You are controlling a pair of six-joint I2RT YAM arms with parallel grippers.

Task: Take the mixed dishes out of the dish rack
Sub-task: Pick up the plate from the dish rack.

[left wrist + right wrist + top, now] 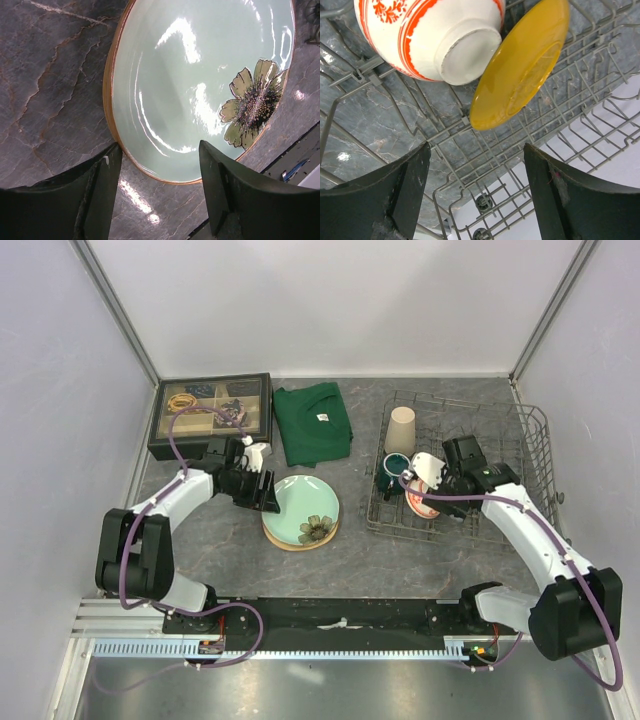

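Left pincer [160, 200] is released, its two dark fingers spread and holding nothing. Just beyond the fingertips the pale green floral plate [200, 85] lies flat on the tabletop [50, 75], its near rim showing in the gap between them. The plate is round, shallow and glossy-glazed, with a brown rim and one painted flower near its edge. The tabletop is grey and stone-like with pale veins.

Right pincer [477, 195] is likewise released and empty, held inside the dish rack [545, 115] above its grid floor. Ahead of its fingers the red-and-white patterned bowl [430, 35] lies tipped, its plain white foot ring turned toward the wrist camera. The small yellow plate [520, 75] leans on edge just beside the bowl; contact between them cannot be confirmed. The rack is thin grey wire, gridded below with raised sides.

From above, the beige tumbler [401, 430] stands at the rack's far left, with the dark green mug [393, 472] just nearer. A folded green cloth [313, 423] lies between the rack and a black compartmented tray [210, 415].
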